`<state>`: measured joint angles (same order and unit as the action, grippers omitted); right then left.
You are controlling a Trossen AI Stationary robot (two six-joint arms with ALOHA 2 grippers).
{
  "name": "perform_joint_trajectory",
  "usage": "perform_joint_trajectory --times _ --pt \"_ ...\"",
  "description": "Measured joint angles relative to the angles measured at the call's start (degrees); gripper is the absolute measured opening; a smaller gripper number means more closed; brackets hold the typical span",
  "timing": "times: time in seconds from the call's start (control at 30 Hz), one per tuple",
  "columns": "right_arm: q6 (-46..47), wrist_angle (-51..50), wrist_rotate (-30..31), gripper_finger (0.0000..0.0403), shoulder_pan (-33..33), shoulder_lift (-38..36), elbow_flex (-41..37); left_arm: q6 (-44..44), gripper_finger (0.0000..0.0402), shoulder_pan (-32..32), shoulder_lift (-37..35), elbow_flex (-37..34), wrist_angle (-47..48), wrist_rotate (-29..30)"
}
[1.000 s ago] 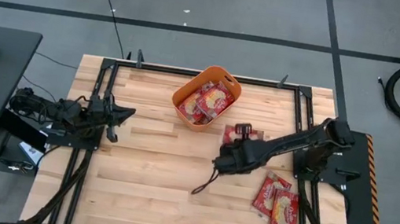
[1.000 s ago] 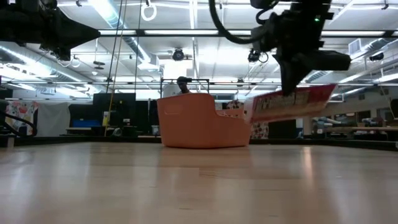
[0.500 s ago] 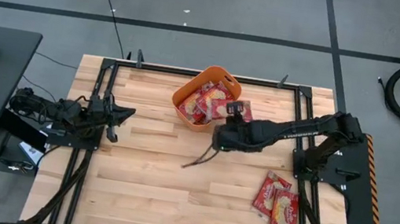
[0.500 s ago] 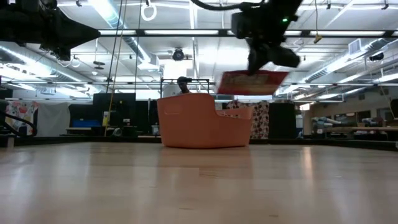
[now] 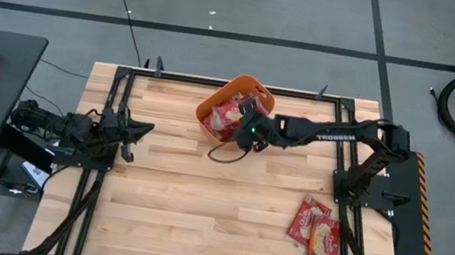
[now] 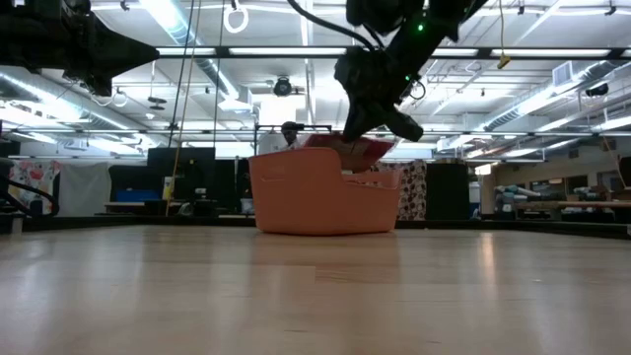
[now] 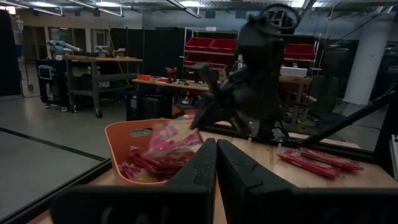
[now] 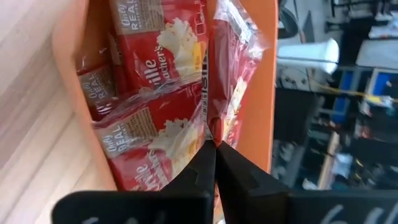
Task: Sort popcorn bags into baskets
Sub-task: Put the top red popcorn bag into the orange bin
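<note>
The right gripper [image 5: 247,120] is extended over the orange basket [image 5: 213,105] at the far middle of the table [image 5: 171,201], its fingers clenched edge-on upon a held popcorn bag [image 8: 233,81]. In the right wrist view the held popcorn bag is a thin, glossy, crinkled red packet seen nearly edge-on, its long axis running away from the fingertips into the basket. In the low view the held popcorn bag [image 6: 353,148] sits at rim level, tilted, with one end below the rim and the other raised toward the gripper. The orange basket [image 6: 320,192] is a smooth plastic tub, rounded-rectangular, with a handle slot at the rim. It contains several packed popcorn bags [image 8: 155,112], flat red packets with a cream-yellow popcorn picture and white lettering, lying overlapped at differing angles. Two loose popcorn bags [image 5: 314,231] lie flat and touching on the light wooden table near its right edge, well apart from the basket, long axes running roughly from the far side toward the near side. The left gripper [image 5: 138,130] rests at the table's left edge, its fingers pressed together on nothing, as the left wrist view shows [image 7: 216,163].
</note>
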<state>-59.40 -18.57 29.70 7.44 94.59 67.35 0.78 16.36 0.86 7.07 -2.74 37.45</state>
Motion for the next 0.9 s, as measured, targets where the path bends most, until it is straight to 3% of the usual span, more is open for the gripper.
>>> perform_joint_trajectory --times 0.17,0.27,0.5,0.7,0.9 --pt "-0.1 0.92 -8.94 0.003 6.13 0.0 -0.93 0.0 0.0016 0.0 0.0 0.0 0.0 0.0" --pt "2.3 0.7 -10.02 0.0047 8.41 0.0 -1.2 0.0 0.0016 0.0 0.0 0.0 -0.01 0.0" --pt "7.97 -2.75 -5.41 0.0091 7.69 -0.02 -1.23 0.0 0.0016 0.0 0.0 0.0 0.01 0.01" --pt "16.19 -8.47 3.73 0.01 3.38 -1.13 -1.15 0.0 0.0016 0.0 0.0 0.0 -0.01 0.0" --pt "30.84 -17.68 0.82 0.01 -2.94 -3.01 -0.54 1.84 0.0016 0.0 0.0 0.0 -0.06 -0.01"
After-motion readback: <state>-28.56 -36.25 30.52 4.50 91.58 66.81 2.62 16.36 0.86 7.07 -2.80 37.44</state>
